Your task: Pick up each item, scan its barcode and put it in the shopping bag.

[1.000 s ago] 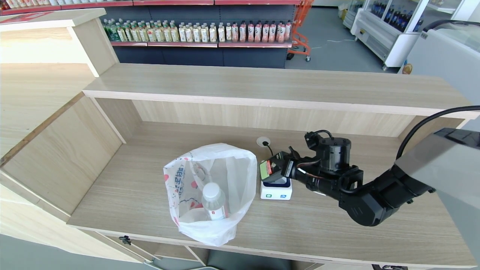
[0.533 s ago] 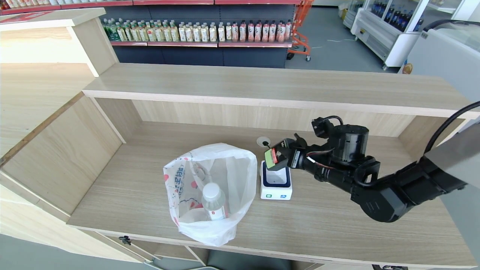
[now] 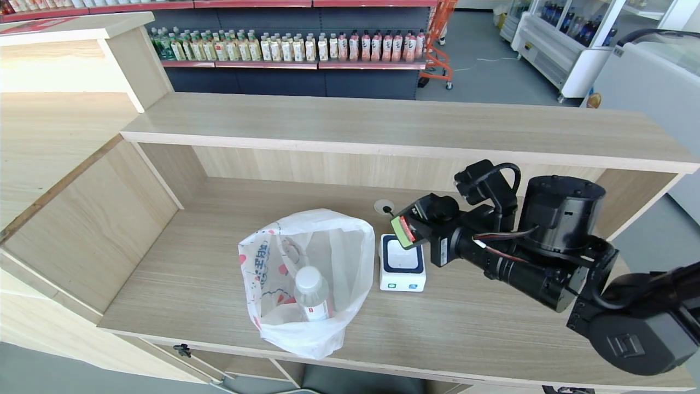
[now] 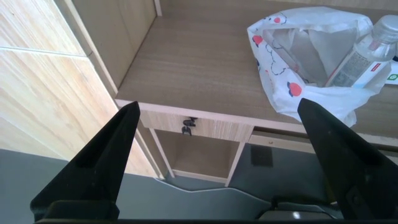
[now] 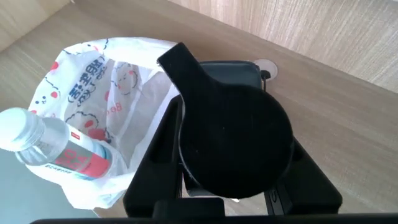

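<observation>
A small green and red packet (image 3: pixel 403 232) hangs just above the white barcode scanner (image 3: pixel 402 264), with my right gripper (image 3: pixel 409 229) shut on it. In the right wrist view a dark round shape (image 5: pixel 235 138) close to the lens covers much of the scanner (image 5: pixel 239 70). The white shopping bag (image 3: pixel 306 273) stands open to the scanner's left, and a clear water bottle (image 3: pixel 311 293) with a red label stands inside it. My left gripper (image 4: pixel 217 106) is open and holds nothing, high in front of the counter's front left edge, with the bag (image 4: pixel 311 56) and bottle (image 4: pixel 367 50) beyond it.
The work surface is a recessed wooden counter (image 3: pixel 219 262) with a raised shelf (image 3: pixel 383 126) behind and a side wall on the left. A cable hole (image 3: pixel 384 207) sits behind the scanner. A drawer lock (image 4: pixel 188 126) shows under the front edge.
My right arm has lifted the packet up off the scanner and a little to the right, and the wrist has risen towards the camera. Bag, bottle and scanner have stayed put.
</observation>
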